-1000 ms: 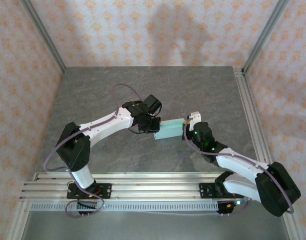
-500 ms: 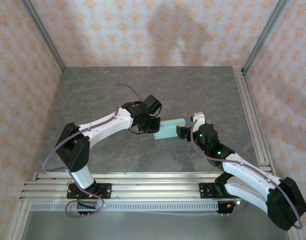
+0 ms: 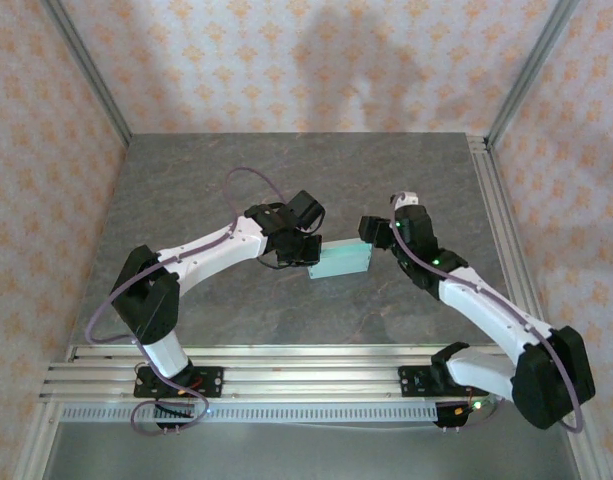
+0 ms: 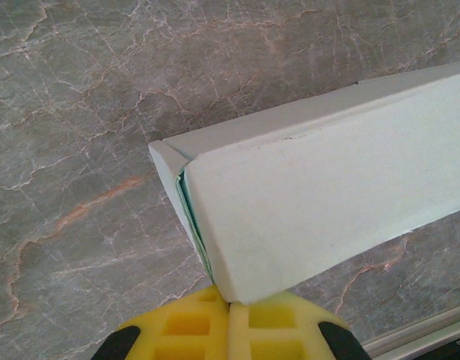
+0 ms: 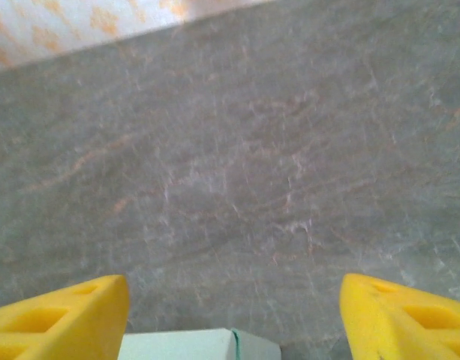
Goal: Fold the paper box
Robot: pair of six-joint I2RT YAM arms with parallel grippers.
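At the near edge, aluminium rails (image 3: 286, 365) are carrying both arm bases. Beyond them, over the middle of the grey marbled bench (image 3: 236, 310), the paper box (image 3: 343, 260) is sitting as a mint-green rectangular block; whether it is touching the surface cannot be told. The left end effector (image 4: 230, 304) is pinching the box's left corner, yellow fingers pressed together on the card. The right end effector (image 3: 371, 232) is hovering just behind the box's right end, spread wide and gripping nothing. Farthest back, patterned walls (image 3: 316, 60) are enclosing the bench.
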